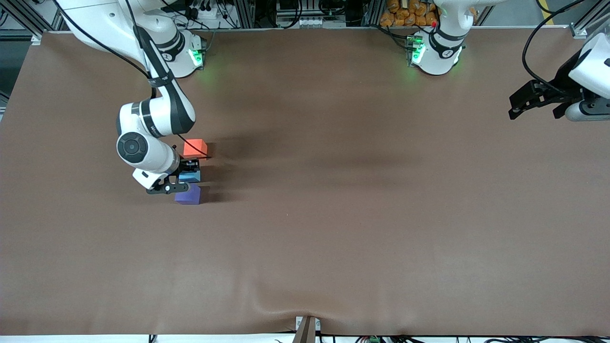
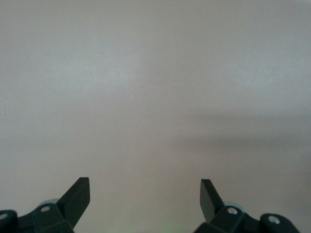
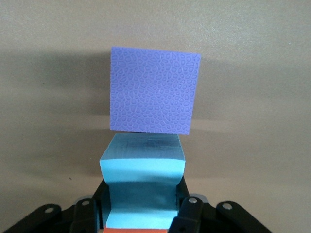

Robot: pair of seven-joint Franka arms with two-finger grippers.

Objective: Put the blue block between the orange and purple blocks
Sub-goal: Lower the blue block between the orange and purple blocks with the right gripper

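— Sky-blue, that one cube: where does the blue block point(image 1: 191, 176) sit at this point?

— It sits in the gap between the orange block point(image 1: 194, 147) and the purple block point(image 1: 188, 194), toward the right arm's end of the table. The orange one lies farther from the front camera, the purple one nearer, and the blue one lines up between them.

— Is it let go?

— No. The right gripper point(image 3: 142, 201) is closed on the blue block; in the right wrist view its two fingers press the cube's sides, which look pinched inward. The purple block point(image 3: 154, 91) shows just past the blue block point(image 3: 142, 187), very close to it, though whether they touch cannot be told. A sliver of orange shows at the frame's edge under the gripper.

— Is the cube resting on the table?

— No. It looks low, but the gripper holds it clear of the brown table point(image 1: 362, 214).

— And the other arm?

— The left gripper point(image 2: 145, 196) waits over the left arm's end of the table, fingers spread, holding nothing.

— So what remains?

— By the look of it, the carrying is done. What is left seems to be setting the cube fully down, releasing it, and lifting clear without nudging the neighbours.
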